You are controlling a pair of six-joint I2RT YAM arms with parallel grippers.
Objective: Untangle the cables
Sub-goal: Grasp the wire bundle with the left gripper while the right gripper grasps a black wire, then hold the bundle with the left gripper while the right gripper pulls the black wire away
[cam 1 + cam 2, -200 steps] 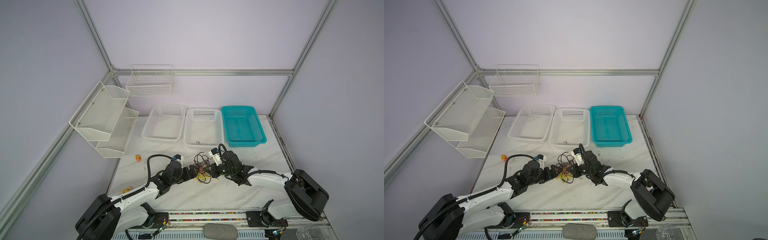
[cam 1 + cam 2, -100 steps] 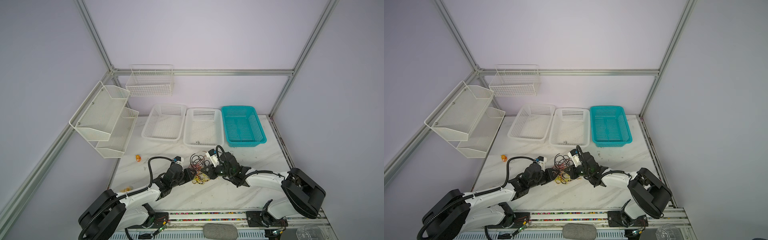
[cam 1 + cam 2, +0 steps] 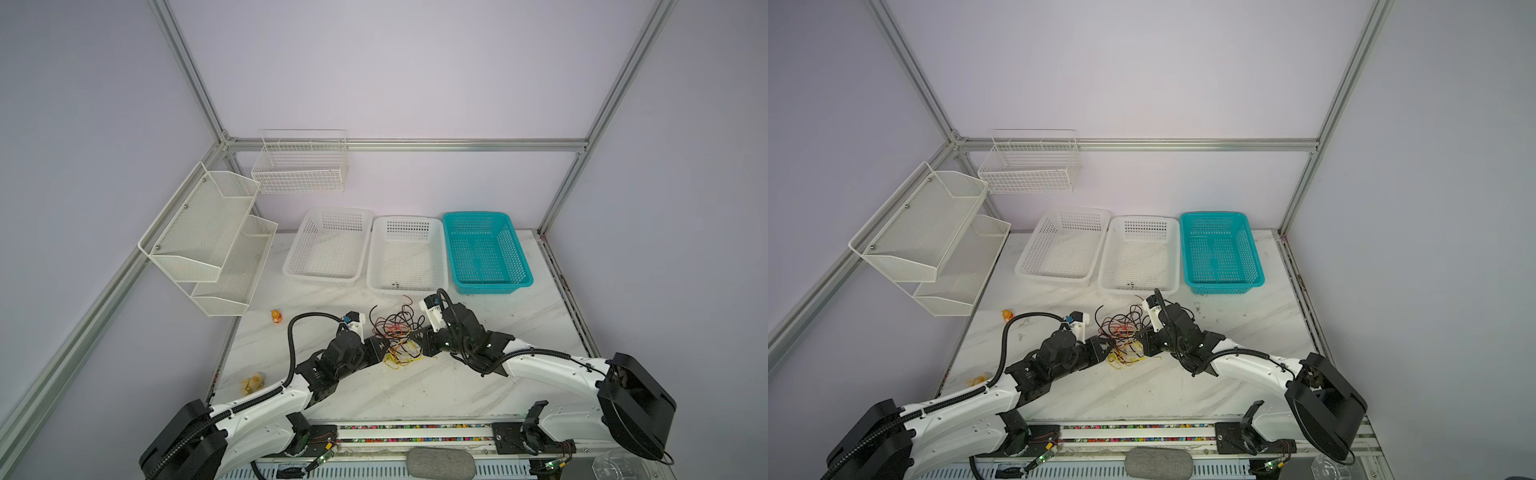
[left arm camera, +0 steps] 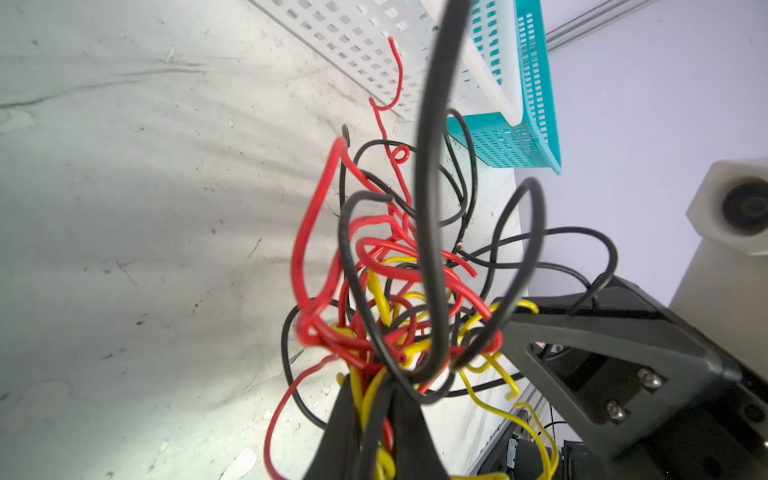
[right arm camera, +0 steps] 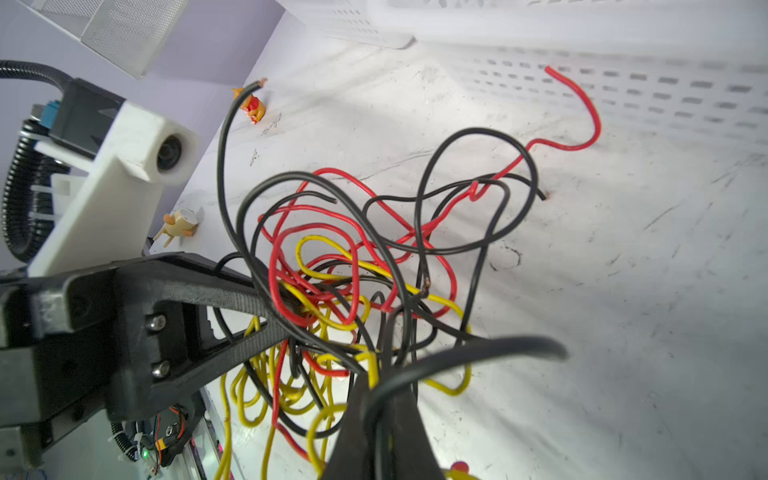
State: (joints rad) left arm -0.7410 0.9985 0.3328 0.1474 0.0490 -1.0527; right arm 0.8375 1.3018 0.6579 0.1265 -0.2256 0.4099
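The cables (image 3: 397,336) form one tangle of thin black, red and yellow wires on the white table, in both top views (image 3: 1125,337). My left gripper (image 3: 384,347) reaches into the tangle's left side. In the left wrist view it (image 4: 374,386) is shut on yellow, red and black strands. My right gripper (image 3: 415,338) meets the tangle from the right. The right wrist view shows it (image 5: 380,386) shut on black strands, with a yellow one alongside. The two grippers stand close together, tips nearly facing. A red cable end (image 5: 573,108) curls toward the baskets.
Two white baskets (image 3: 328,249) (image 3: 407,253) and a teal basket (image 3: 486,249) line the back of the table. A mesh shelf (image 3: 208,237) hangs on the left wall, a wire basket (image 3: 301,166) on the back wall. Small toys (image 3: 276,316) (image 3: 252,383) lie at the left.
My left gripper has gone from open to shut on strands of the tangle. The right gripper has stayed shut on the cables, with both arms almost in place.
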